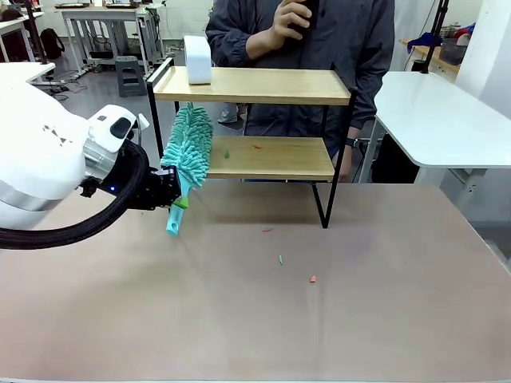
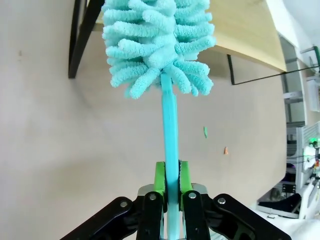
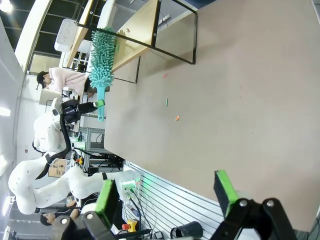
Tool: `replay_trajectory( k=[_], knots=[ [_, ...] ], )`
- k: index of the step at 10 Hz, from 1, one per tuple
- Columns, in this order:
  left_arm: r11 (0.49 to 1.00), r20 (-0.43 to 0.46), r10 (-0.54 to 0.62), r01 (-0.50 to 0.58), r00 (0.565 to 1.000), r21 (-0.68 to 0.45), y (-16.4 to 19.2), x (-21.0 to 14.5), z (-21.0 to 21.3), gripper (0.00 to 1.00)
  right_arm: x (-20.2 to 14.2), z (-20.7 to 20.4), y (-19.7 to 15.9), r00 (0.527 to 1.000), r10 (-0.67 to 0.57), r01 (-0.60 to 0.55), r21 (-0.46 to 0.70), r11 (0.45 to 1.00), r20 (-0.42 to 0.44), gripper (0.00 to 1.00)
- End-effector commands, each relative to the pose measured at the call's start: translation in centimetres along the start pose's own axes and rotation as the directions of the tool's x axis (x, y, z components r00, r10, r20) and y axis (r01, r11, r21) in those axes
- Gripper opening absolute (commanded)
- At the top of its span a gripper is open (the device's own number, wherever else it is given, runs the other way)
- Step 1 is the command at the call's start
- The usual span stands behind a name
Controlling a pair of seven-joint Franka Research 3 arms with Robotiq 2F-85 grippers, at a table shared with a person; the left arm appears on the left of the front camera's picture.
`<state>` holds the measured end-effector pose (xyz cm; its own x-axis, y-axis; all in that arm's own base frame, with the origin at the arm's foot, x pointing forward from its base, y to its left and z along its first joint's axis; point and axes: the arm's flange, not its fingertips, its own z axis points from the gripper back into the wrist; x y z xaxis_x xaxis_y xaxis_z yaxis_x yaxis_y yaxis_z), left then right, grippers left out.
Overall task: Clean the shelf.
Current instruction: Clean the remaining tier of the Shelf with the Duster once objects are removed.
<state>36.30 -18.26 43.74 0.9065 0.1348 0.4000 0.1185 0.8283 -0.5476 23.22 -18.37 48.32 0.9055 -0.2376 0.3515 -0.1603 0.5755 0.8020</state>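
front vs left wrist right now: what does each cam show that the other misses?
Front: the person behind the shelf, a white box on its top board, small scraps on the lower board. Left wrist: the left gripper up close, both green pads pressed against the duster handle. Both: the duster head by the shelf's end, loose bits on the tabletop.

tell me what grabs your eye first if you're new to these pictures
A turquoise microfibre duster stands out, its handle clamped in the left claw, fluffy head at the left end of the shelf, below the top board. A white object sits on the top board's left end, and small coloured scraps lie on the tan tabletop in front.
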Motion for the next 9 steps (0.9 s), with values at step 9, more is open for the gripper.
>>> replay_trajectory(
  k=[9],
  knots=[
    [0.999,-0.018,-0.039,0.039,0.999,0.009,-0.2,1.9,1.4,0.12,0.2,0.0,0.1,1.000,0.023,-0.024,0.020,1.000,0.015,1.00]
  ],
)
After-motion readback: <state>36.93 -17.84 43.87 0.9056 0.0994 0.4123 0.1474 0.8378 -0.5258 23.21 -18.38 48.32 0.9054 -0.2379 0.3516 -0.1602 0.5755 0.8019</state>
